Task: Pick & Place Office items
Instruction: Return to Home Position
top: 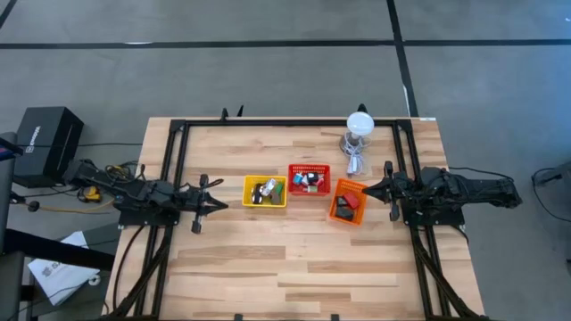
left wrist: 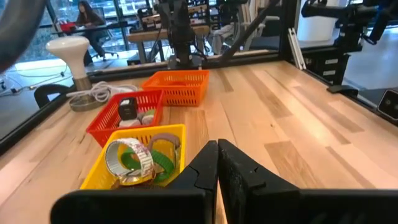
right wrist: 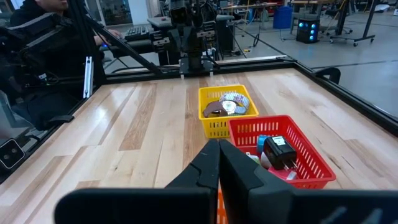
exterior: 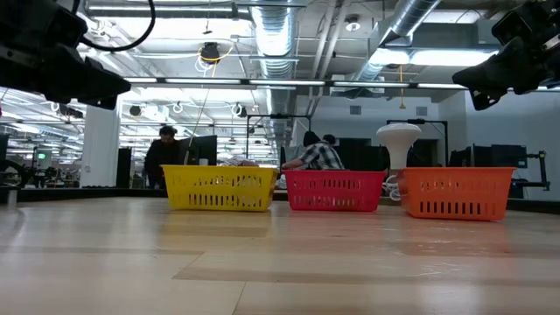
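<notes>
Three baskets (top: 310, 167) in row on table (top: 268, 259); office items (top: 265, 192) inside; lamp-shaped object (top: 359, 125) behind rightmost.

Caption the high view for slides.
Items in yellow basket, red basket, orange basket; left gripper, right gripper flank them, jaws shut.

Open and bare across the whole near half of the pale wooden plank table (top: 294, 267), with free passage from side to side. Blocked mid-table by a row: yellow plastic mesh basket (top: 246, 191), red plastic mesh basket (top: 309, 167) just beside it, orange plastic mesh basket (top: 335, 198) set at an angle, only narrow gaps between. Near the yellow basket's outer end, left gripper (top: 223, 205), pinched closed; almost at the orange one, right gripper (top: 364, 189), likewise closed. Behind the orange basket, a white-topped stand with coiled grey cable (top: 359, 129). Open strip behind yellow and red, up to the black metal frame rail (top: 285, 122).
</notes>
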